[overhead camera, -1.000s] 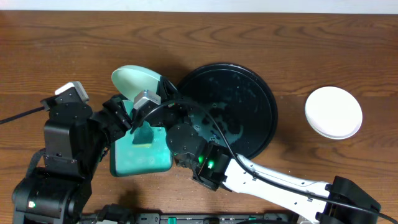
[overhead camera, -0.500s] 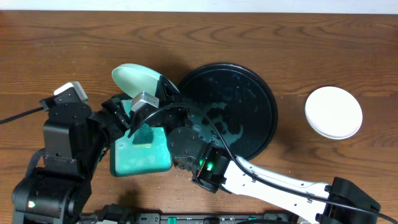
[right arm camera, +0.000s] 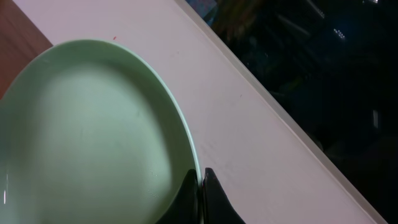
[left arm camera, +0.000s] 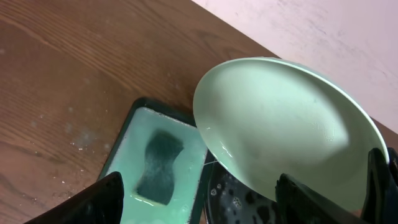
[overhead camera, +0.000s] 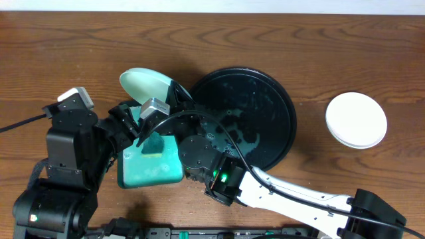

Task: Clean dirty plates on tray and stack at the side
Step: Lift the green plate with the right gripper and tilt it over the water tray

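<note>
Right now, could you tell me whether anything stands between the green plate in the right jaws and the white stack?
Only the low black tray lies between the green plate and the white stack; the raised plate should clear it.

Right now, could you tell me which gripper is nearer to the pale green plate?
Right. The right gripper is shut on the plate's rim; the left gripper sits open just beside it, above the sponge tray.
</note>
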